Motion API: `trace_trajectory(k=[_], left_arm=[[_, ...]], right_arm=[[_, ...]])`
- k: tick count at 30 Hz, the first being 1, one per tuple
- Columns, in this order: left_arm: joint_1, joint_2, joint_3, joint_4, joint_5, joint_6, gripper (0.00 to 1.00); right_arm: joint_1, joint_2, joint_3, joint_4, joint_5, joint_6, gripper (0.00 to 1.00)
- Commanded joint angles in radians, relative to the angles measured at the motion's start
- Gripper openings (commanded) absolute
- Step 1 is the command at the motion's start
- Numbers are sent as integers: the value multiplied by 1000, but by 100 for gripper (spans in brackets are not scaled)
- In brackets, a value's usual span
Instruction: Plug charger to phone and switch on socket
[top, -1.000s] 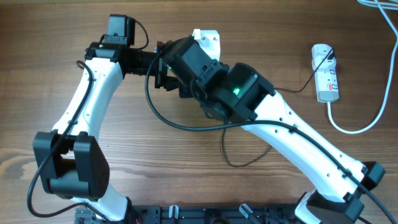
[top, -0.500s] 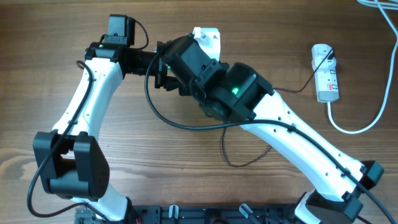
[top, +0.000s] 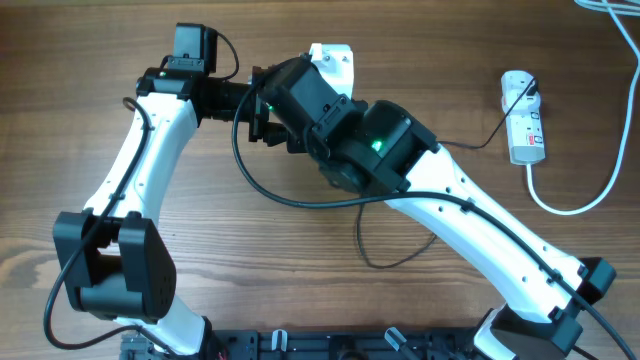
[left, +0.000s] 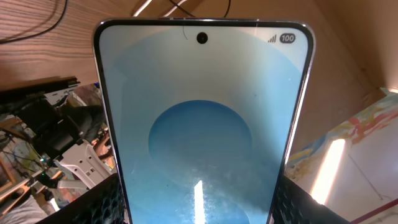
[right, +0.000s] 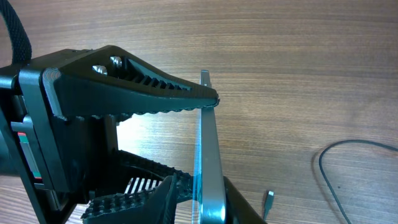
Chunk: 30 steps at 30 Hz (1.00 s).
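The phone (left: 202, 124), cyan screen lit, fills the left wrist view. My left gripper (left: 199, 208) is shut on its two long edges and holds it off the table. In the right wrist view the phone (right: 210, 155) stands edge-on. My right gripper (right: 208, 202) is closing on it. The right gripper's toothed upper finger (right: 137, 87) rests on the phone's top edge. The charger's small connector tip (right: 267, 200) lies loose on the wood, its thin black cable (top: 372, 258) looping away. The socket (top: 524, 118) lies far right. Overhead, the arms hide the phone.
A thick white cord (top: 600, 190) curves from the socket towards the right table edge. A white object (top: 333, 62) sits just behind the two grippers. Both arms cross the table's middle and meet at the upper centre.
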Motion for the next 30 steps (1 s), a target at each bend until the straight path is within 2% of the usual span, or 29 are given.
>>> trace_trajectory(k=[1, 6, 21, 25, 26, 28, 30], left_arm=[[7, -32, 14, 3, 49, -10, 57], [7, -32, 13, 3, 49, -10, 58], [7, -32, 13, 3, 49, -10, 59], [7, -32, 14, 3, 49, -10, 64], [7, -32, 13, 3, 49, -10, 70], [7, -32, 14, 3, 49, -10, 75], [7, -32, 14, 3, 49, -10, 84]], right_arm=[[-2, 20, 14, 8, 25, 6, 22], [-2, 20, 14, 9, 25, 5, 21], [-2, 20, 14, 8, 25, 6, 7], [-2, 20, 14, 8, 25, 6, 5], [-2, 20, 14, 8, 26, 6, 5], [-2, 20, 14, 9, 26, 6, 5], [-2, 20, 14, 10, 25, 6, 5]])
